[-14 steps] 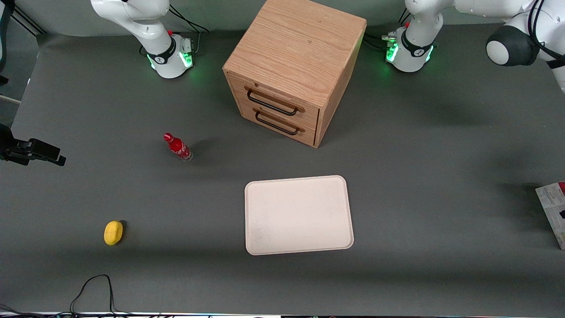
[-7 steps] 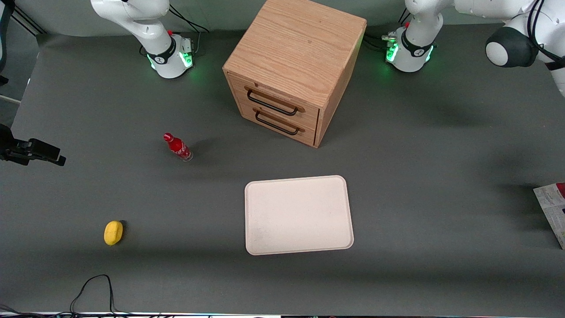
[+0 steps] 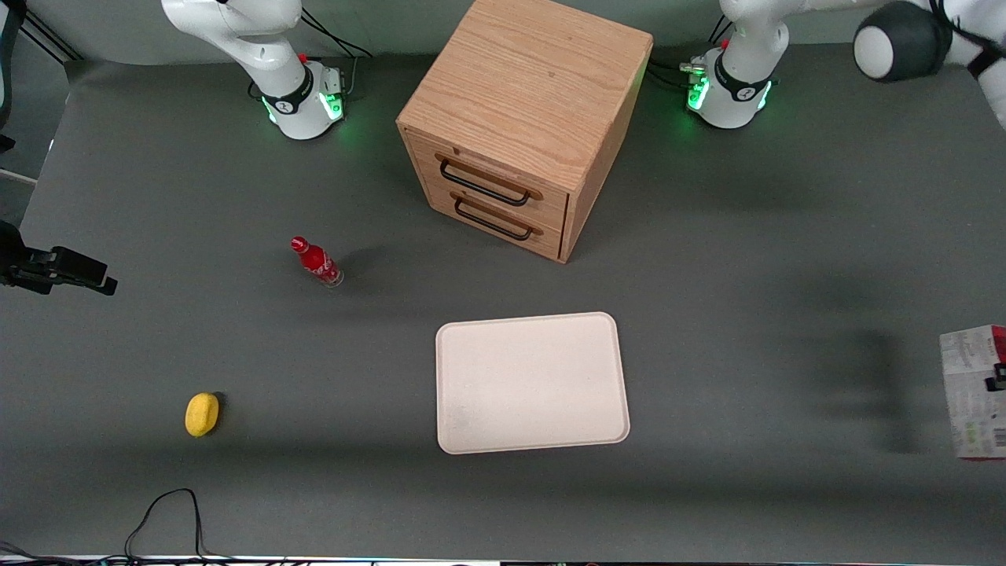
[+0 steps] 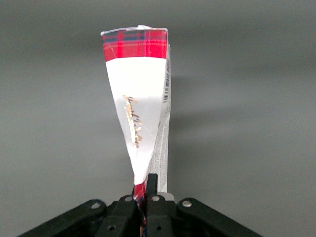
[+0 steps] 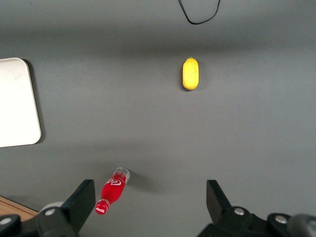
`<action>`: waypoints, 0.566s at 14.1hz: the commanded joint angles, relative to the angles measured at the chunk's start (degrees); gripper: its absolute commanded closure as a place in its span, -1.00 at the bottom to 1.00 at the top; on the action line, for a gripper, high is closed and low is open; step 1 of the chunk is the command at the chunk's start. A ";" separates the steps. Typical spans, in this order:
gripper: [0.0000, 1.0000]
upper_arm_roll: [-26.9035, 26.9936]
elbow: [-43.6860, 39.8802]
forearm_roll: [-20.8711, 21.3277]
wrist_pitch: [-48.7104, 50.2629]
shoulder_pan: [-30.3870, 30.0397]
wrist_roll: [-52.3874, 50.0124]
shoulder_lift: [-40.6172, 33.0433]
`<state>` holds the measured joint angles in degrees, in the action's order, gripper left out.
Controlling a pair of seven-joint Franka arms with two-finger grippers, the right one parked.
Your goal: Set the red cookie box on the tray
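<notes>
Centrally, a wooden drawer cabinet (image 3: pixel 525 118) is standing on the grey table (image 3: pixel 786 236), with the cream tray (image 3: pixel 531 382) lying nearer the front camera, bare. Toward the working arm's end, well apart from the tray, the red cookie box (image 4: pixel 143 103) is hanging clamped edge-on in the left gripper (image 4: pixel 144 190). Toward the parked arm's end, a small red bottle (image 3: pixel 316 262) and a yellow lemon (image 3: pixel 202 413) are sitting.

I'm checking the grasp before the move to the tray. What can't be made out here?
- Red cookie box: front view's edge cuts it off.
- Gripper: wrist view shows it shut on the box; in front view, all but its fingertips out of frame.
- Box print: too small.
- Tray: absent from the wrist view.
</notes>
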<state>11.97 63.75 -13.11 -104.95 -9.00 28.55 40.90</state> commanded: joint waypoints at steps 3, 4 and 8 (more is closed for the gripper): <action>1.00 -13.62 6.47 11.13 -0.52 6.16 -25.32 -7.59; 1.00 -15.38 6.47 13.70 -0.70 8.54 -32.35 -7.42; 1.00 -21.02 6.47 15.21 -5.08 14.77 -47.77 -4.18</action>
<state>-8.00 69.28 0.50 -107.07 3.33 -13.13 35.74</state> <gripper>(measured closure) 0.969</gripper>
